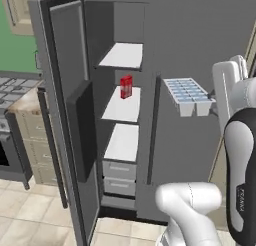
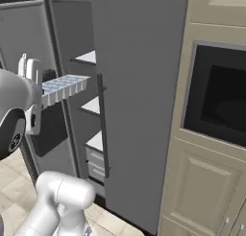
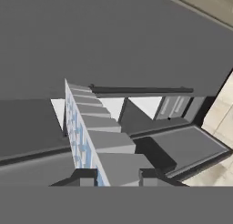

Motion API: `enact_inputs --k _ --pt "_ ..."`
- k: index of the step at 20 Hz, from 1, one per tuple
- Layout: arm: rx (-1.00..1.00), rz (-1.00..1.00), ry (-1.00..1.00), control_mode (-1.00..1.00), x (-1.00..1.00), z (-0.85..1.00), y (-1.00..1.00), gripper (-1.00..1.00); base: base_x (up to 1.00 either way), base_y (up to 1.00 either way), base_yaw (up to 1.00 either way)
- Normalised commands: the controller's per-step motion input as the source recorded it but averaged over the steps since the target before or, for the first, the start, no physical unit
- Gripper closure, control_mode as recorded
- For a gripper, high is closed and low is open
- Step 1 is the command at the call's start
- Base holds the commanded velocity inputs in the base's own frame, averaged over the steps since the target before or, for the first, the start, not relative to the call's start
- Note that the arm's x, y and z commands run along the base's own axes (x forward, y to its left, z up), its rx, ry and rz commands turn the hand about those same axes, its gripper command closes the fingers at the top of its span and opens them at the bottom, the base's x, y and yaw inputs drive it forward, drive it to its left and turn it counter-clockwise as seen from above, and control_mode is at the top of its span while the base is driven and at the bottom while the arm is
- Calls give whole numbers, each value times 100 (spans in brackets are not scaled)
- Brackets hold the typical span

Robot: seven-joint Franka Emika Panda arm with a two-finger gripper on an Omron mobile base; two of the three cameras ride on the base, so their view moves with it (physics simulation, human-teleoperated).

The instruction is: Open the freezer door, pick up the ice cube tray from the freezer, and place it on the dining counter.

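STEP: freezer door (image 1: pixel 70 115) open, ice cube tray (image 1: pixel 187 94) out of the freezer (image 1: pixel 125 110), carried in the air before the plain grey door (image 2: pixel 139 86) | JAWS: my jaws (image 3: pixel 117 176) clamped on the tray's edge | NEXT: turn away, find the dining desk, keep the tray level | WRITING: red carton (image 1: pixel 126 86) on the shelf, print too small to read

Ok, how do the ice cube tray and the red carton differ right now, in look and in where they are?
The ice cube tray is flat, pale blue with a grid of cells; the red carton is a small upright box. The tray is held in the gripper outside the freezer, in front of the wider closed door; the carton stands on a white shelf inside. Both are small beside the freezer.
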Motion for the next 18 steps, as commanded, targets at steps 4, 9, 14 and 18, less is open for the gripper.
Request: enact_inputs --k 4,9,14,18 --pt "0 0 0 100 0 0 0 100 -53 -52 57" --pt "0 0 0 100 0 0 0 100 -52 -55 78" --pt "0 0 0 100 0 0 0 100 -55 -51 81" --pt "0 0 0 100 0 0 0 100 -47 -22 92"
